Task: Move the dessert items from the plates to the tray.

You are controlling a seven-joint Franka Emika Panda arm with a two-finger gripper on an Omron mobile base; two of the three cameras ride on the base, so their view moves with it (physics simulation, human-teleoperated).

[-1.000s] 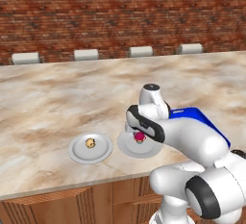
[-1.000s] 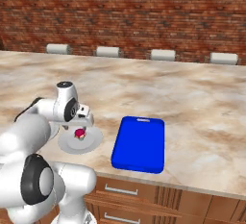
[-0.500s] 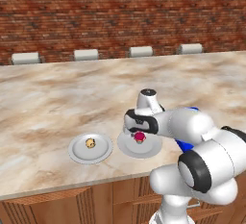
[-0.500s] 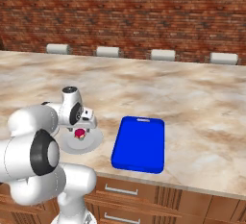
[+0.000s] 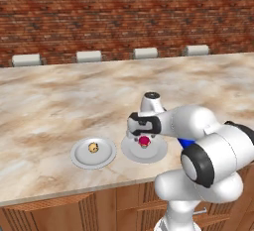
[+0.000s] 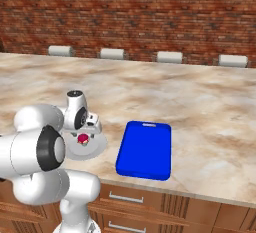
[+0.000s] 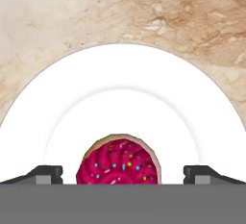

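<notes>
A marble counter (image 5: pixel 59 101) is running in front of a brick wall, and the arm is working near its front edge. The gripper (image 7: pixel 123 172) has been coming down over the last second and is now sitting low over the right-hand plate (image 5: pixel 158 151), its fingers (image 7: pixel 45 172) spread wide to either side of the pink cupcake (image 7: pixel 118 163) without touching it. That suggests the grasp is about to begin; nothing is being carried yet. The cupcake (image 5: pixel 144 141) is resting at the middle of that plate (image 6: pixel 97 147). Just left of it, the second plate (image 5: pixel 82 158) is holding the tan treat (image 5: pixel 93 147). Right of the cupcake's plate, the blue tray (image 6: pixel 145 149) is lying bare on the counter, so both desserts are waiting to be moved.
</notes>
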